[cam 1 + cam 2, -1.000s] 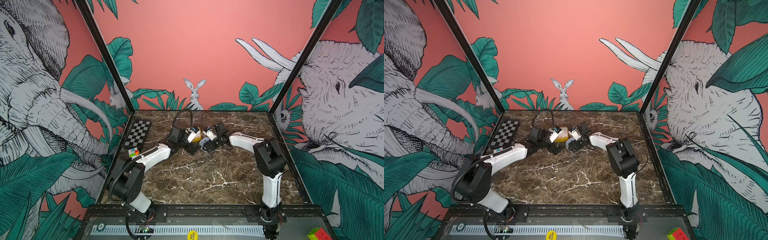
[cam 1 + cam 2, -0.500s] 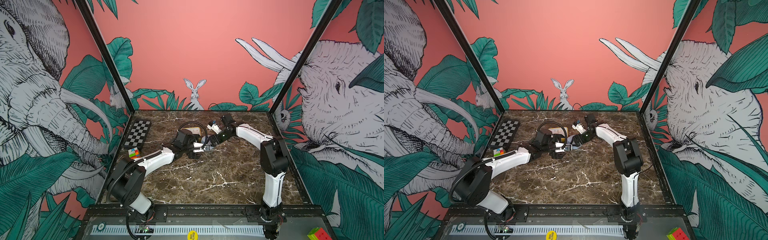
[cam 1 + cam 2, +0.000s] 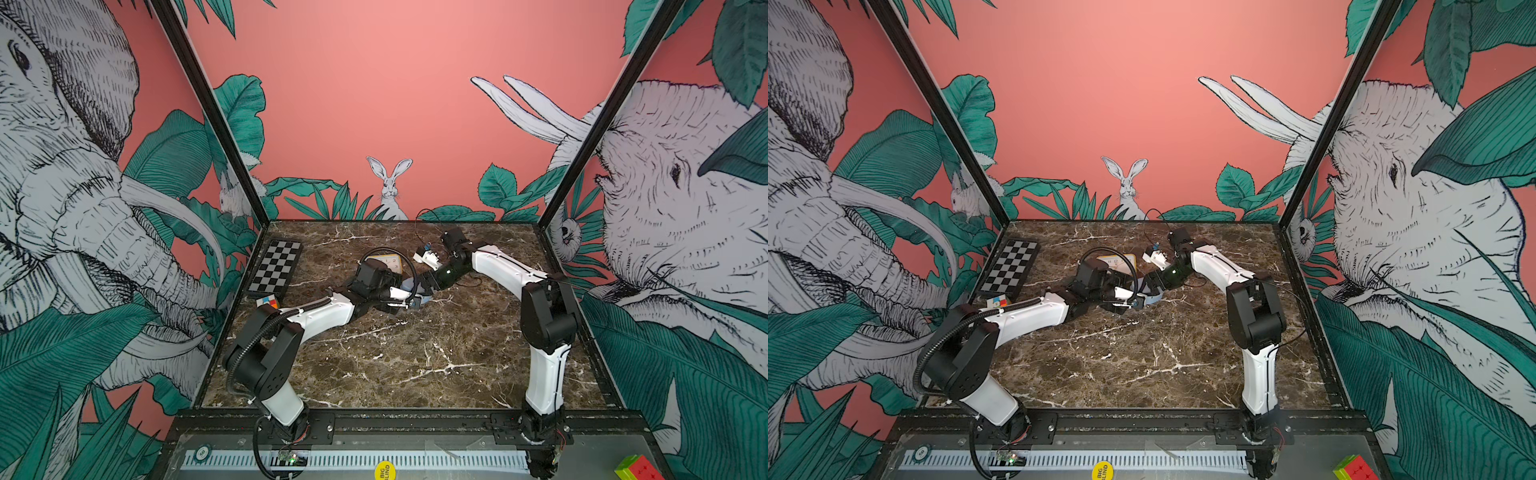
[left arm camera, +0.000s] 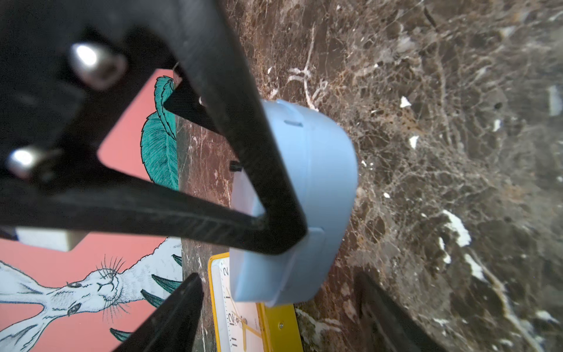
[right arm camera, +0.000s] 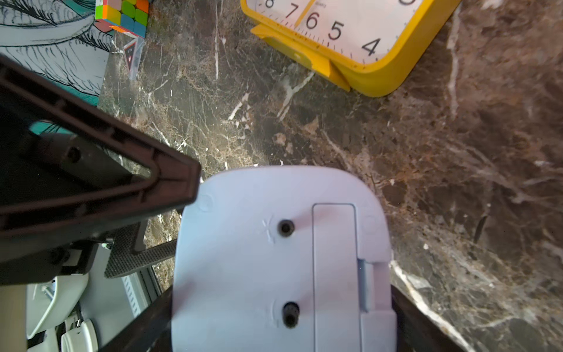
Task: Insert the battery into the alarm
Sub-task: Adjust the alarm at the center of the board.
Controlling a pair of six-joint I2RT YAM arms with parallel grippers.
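Alarm (image 5: 243,262) is pale blue, round-cornered, its back bearing two dark knobs.

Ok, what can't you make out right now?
The battery: in no view; the shut cover of the blue alarm hides any inside (right wrist view).
The blue alarm in both top views: mostly hidden by the left arm and right arm.
The right gripper: fingers cut off by the right wrist picture's edge, grip unclear.
The left gripper: blurred in the left wrist view, contact with alarm unclear.
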